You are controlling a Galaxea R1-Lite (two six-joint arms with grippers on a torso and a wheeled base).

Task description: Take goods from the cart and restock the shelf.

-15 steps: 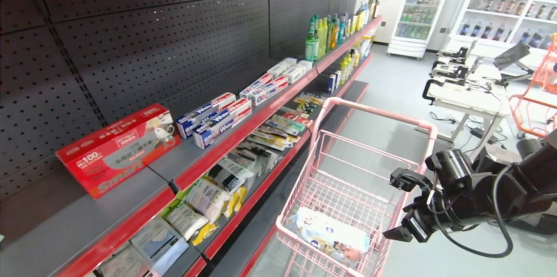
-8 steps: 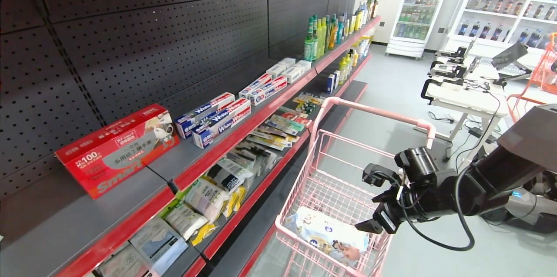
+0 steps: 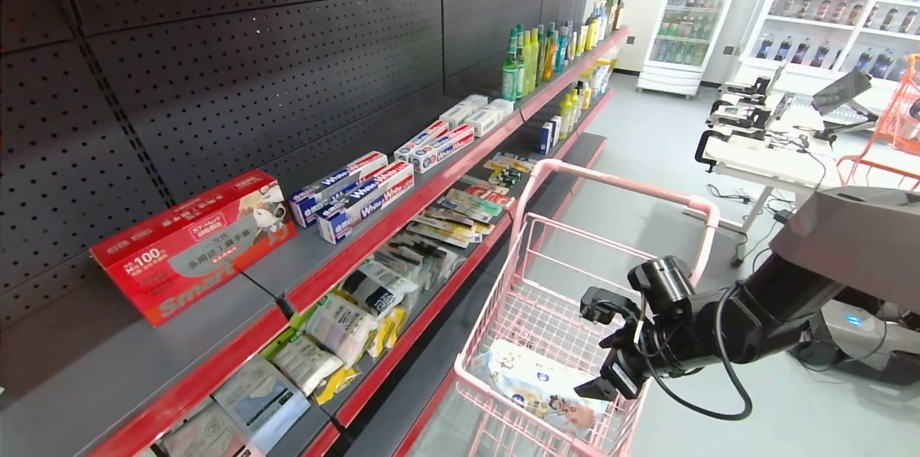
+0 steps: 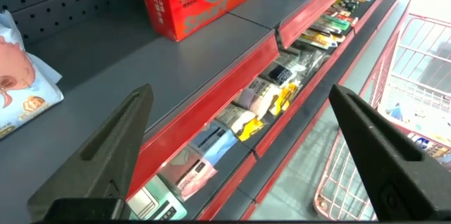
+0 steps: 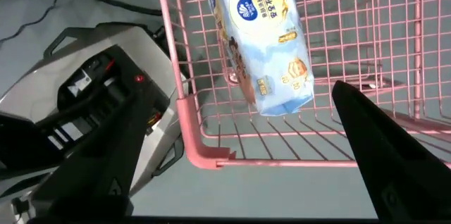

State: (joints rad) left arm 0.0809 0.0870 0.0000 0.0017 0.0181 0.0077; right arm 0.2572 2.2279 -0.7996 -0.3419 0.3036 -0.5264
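The wipes pack [image 3: 546, 389] lies flat in the near end of the pink cart [image 3: 619, 185]. Your right hand [image 3: 600, 345] hangs over the cart's right rim, fingers spread, empty. Your left hand [image 4: 239, 94], likewise spread and empty, hangs above the grey shelf [image 4: 141, 62].

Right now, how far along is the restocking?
A first pack already lies on the shelf, near the open, empty left gripper. The open right gripper hangs over the cart edge, near the wipes pack inside, nothing gripped yet. Left: grasp that pack and shelve it.
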